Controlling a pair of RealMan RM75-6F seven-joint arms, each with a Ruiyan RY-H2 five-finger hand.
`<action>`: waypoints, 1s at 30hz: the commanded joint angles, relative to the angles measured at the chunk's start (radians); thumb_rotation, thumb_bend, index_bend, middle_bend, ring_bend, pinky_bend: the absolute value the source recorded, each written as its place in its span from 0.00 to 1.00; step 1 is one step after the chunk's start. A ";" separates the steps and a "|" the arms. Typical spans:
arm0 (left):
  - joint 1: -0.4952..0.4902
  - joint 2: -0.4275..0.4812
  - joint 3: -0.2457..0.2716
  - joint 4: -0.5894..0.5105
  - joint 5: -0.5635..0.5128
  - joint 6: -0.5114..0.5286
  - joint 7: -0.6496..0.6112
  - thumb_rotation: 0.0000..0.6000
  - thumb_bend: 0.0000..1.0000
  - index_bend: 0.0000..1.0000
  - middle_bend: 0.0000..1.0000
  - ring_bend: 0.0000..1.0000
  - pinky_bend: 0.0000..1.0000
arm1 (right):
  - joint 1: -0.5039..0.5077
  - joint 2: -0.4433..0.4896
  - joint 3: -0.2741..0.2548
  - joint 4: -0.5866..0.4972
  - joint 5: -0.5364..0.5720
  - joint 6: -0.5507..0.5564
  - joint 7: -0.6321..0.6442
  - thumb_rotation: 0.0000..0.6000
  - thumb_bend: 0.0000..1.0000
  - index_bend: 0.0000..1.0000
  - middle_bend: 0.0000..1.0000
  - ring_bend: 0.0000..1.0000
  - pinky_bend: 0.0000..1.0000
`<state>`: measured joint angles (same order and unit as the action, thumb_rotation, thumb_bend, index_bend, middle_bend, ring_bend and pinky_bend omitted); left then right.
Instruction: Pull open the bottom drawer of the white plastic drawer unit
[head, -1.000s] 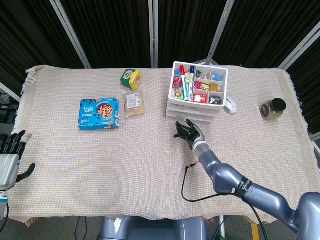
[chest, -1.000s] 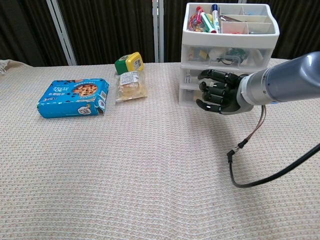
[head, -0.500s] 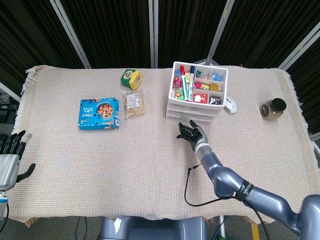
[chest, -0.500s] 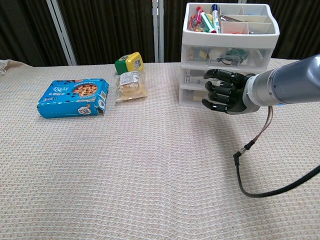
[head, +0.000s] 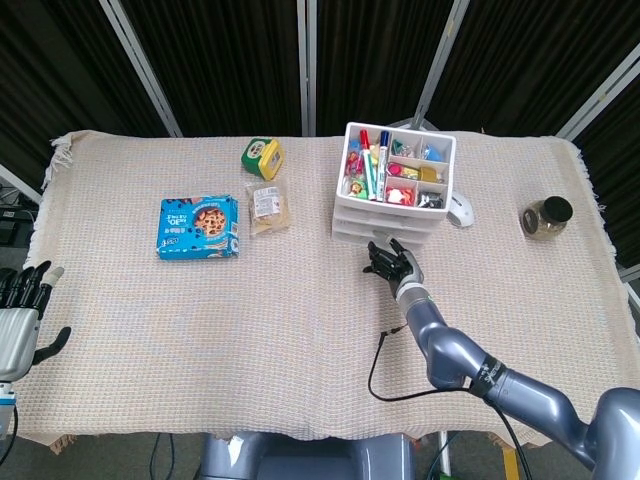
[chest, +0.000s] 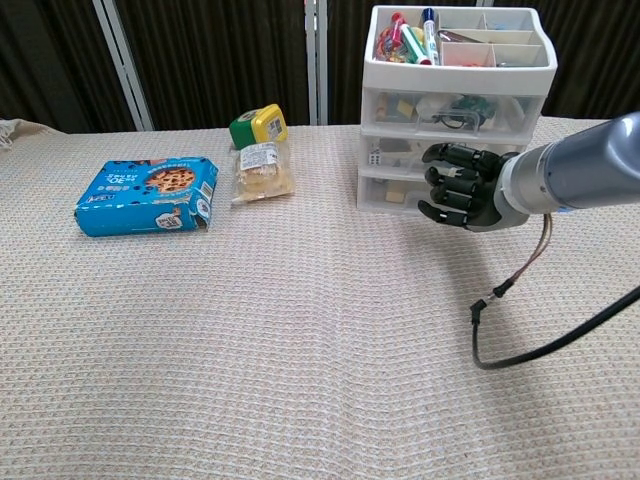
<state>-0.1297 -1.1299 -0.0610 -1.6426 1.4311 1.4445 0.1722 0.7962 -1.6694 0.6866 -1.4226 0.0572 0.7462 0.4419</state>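
Chest view, white drawer unit (chest: 400, 120), markers (chest: 412, 32) in top tray, drawers closed

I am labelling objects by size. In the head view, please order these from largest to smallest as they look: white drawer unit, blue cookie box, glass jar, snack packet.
1. white drawer unit
2. blue cookie box
3. snack packet
4. glass jar, looks close to the packet

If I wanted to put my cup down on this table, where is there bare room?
The whole near half of the beige woven cloth is bare, apart from the black cable. Bare too: between the white plastic drawer unit and the glass jar. Crowded: right before the drawers, where the right hand is.
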 joint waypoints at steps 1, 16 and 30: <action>0.000 0.000 0.000 0.000 0.000 0.000 0.000 1.00 0.34 0.07 0.00 0.00 0.00 | -0.004 -0.004 0.009 0.003 -0.013 -0.014 0.003 1.00 0.37 0.24 0.74 0.80 0.60; -0.002 0.001 -0.001 0.000 -0.001 -0.003 -0.001 1.00 0.34 0.07 0.00 0.00 0.00 | -0.005 -0.010 0.025 -0.001 -0.042 -0.081 0.017 1.00 0.37 0.28 0.74 0.80 0.60; -0.001 0.001 -0.001 -0.003 -0.002 -0.002 0.001 1.00 0.34 0.08 0.00 0.00 0.00 | -0.074 0.020 -0.006 -0.120 -0.083 -0.091 0.051 1.00 0.37 0.32 0.74 0.80 0.60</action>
<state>-0.1308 -1.1286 -0.0616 -1.6457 1.4287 1.4426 0.1731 0.7314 -1.6540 0.6872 -1.5325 -0.0160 0.6543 0.4882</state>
